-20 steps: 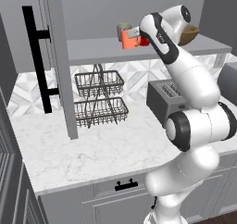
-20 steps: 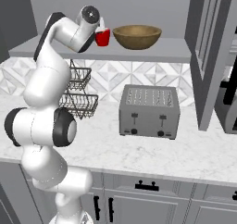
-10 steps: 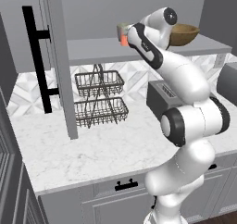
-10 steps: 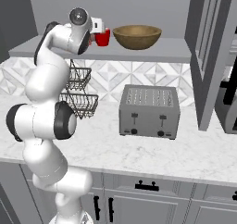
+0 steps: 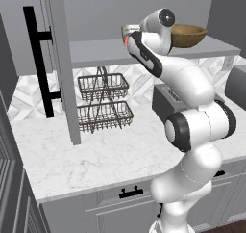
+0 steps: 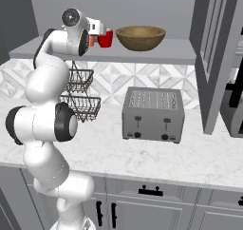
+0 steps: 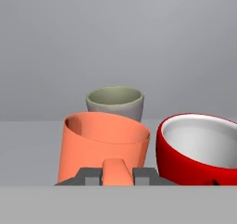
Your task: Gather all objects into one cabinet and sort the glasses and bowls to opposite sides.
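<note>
Grey cabinet shelf (image 5: 101, 52): your arm has swung left along it since a second ago, orange mug (image 7: 104, 146) standing clear of bowl (image 6: 140, 37). Fingers (image 7: 93, 176) clamp mug's handle. Red cup (image 7: 201, 146) just beside, grey mug (image 7: 115, 102) behind. You're at cups' side; lift likely next.

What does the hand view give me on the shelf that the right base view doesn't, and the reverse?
Hand view alone: the grey mug with pale inside standing behind the orange handled mug, whose handle sits between the claw's dark fingertips.

Right base view alone: the wide brown wooden bowl farther right on the flat grey shelf, the silver toaster and the wire basket rack below.

Both: the red tumbler-like cup beside the claw.
</note>
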Tool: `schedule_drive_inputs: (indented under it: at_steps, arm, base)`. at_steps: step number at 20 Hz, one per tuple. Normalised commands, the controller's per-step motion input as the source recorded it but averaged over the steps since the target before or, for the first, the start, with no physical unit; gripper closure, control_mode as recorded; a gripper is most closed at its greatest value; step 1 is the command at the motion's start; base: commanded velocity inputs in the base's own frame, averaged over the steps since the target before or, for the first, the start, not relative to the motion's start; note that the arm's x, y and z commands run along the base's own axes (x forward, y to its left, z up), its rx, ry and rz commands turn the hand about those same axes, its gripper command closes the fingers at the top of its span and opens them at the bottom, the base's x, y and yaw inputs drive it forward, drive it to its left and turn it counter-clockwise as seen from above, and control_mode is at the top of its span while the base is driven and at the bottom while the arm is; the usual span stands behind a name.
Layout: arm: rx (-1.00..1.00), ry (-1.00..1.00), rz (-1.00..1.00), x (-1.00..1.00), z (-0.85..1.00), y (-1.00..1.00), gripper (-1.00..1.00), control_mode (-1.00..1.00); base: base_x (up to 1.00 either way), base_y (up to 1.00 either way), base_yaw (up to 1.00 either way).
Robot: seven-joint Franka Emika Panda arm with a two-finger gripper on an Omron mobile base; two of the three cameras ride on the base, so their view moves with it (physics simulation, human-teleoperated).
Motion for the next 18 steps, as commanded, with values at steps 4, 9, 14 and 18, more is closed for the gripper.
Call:
schedule_drive_inputs:
  at_steps: [4, 9, 14, 18]
  arm:
    - [0.0, 0.0, -0.06, 0.13, -0.17, 0.0, 1.0, -1.0]
    - [0.0, 0.0, 0.0, 0.01, -0.01, 0.0, 1.0, -1.0]
    - [0.13, 0.02, 0.0, 0.0, -0.29, 0.2, -1.0, -1.0]
    - [0.18, 0.01, 0.0, 0.0, -0.28, 0.1, -1.0, -1.0]
  base:
    - [0.0, 0.0, 0.0]
    - [0.0, 0.0, 0.0]
    - [0.0, 0.0, 0.0]
    - [0.0, 0.0, 0.0]
